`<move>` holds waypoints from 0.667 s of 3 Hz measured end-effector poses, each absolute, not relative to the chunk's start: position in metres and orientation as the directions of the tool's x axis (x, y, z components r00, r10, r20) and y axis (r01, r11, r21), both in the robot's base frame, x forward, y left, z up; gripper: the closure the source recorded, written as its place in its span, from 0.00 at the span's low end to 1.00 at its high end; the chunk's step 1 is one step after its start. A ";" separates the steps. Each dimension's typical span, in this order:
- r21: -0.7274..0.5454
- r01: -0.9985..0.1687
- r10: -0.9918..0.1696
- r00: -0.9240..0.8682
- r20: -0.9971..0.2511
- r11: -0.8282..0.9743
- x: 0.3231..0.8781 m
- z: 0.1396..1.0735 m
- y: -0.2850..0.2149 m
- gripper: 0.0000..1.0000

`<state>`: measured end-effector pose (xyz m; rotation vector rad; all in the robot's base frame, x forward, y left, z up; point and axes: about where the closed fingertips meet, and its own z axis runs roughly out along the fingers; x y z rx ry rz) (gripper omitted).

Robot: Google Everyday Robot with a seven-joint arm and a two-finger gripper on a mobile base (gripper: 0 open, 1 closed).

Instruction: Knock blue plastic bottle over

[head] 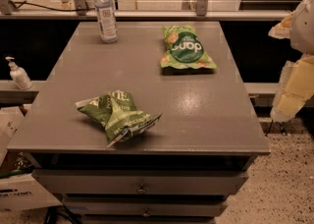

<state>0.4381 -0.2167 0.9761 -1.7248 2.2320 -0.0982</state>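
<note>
The blue plastic bottle (105,12) stands upright far left on the worktop (196,110); the gripper (294,85), at the right edge, open, must first reach across.

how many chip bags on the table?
2: crumpled green bag front left, flat green bag back right of centre. None seem hidden. Gripper hangs right of the table.

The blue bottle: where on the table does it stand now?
In the camera view the bottle stands upright at the table's far left corner, left of the flat green bag. The gripper is beyond the table's right edge.
</note>
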 end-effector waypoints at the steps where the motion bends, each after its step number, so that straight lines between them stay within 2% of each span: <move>1: -0.245 -0.931 -0.953 -0.222 -0.207 0.270 0.438 0.976 -0.217 0.00; 2: -0.246 -0.931 -0.953 -0.221 -0.207 0.270 0.438 0.976 -0.217 0.00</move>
